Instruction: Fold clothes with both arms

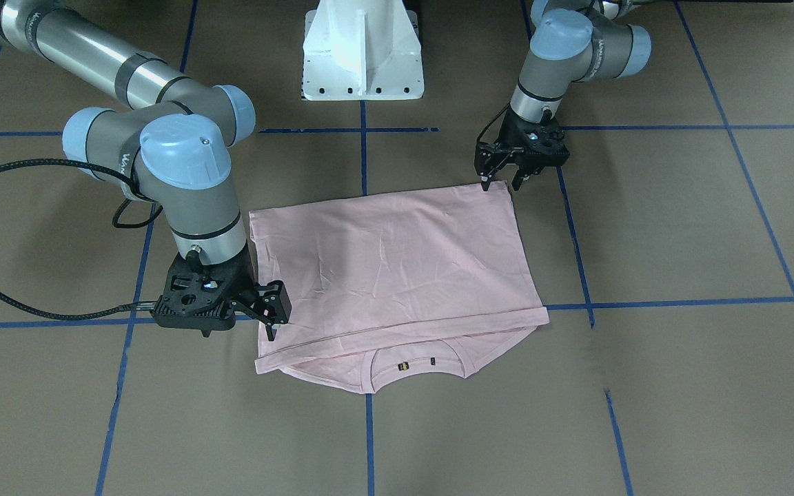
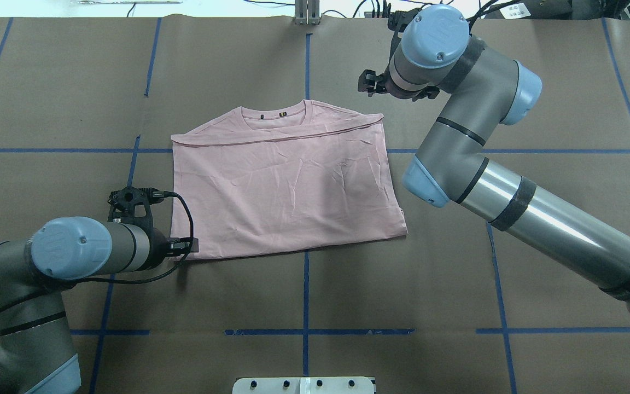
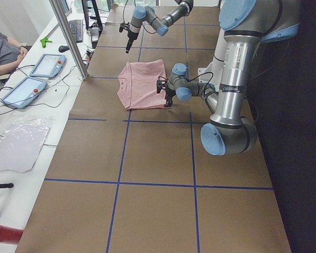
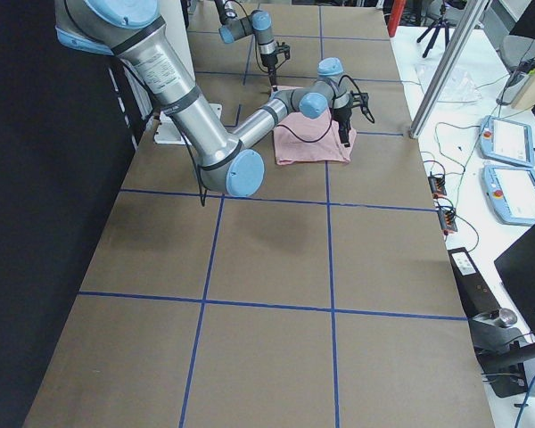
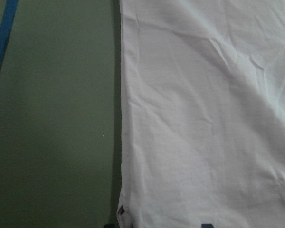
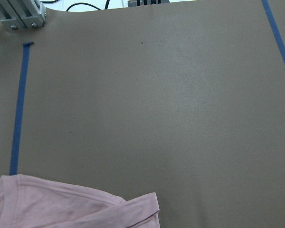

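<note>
Between folds, the half-folded T-shirt (image 1: pixel 390 262) lies flat, one corner just under the left gripper (image 1: pixel 500 184), spread and empty, its edge beside the right gripper (image 1: pixel 274 318), which is open and empty; the next fold likely calls for pinching both corners.

Overhead and front-facing cameras look steeply down from opposite sides, sharing the T-shirt (image 2: pixel 282 186). End cameras look along the tabletop (image 3: pixel 158 211) from afar. Wrist cameras peer close beyond their jaws.
</note>
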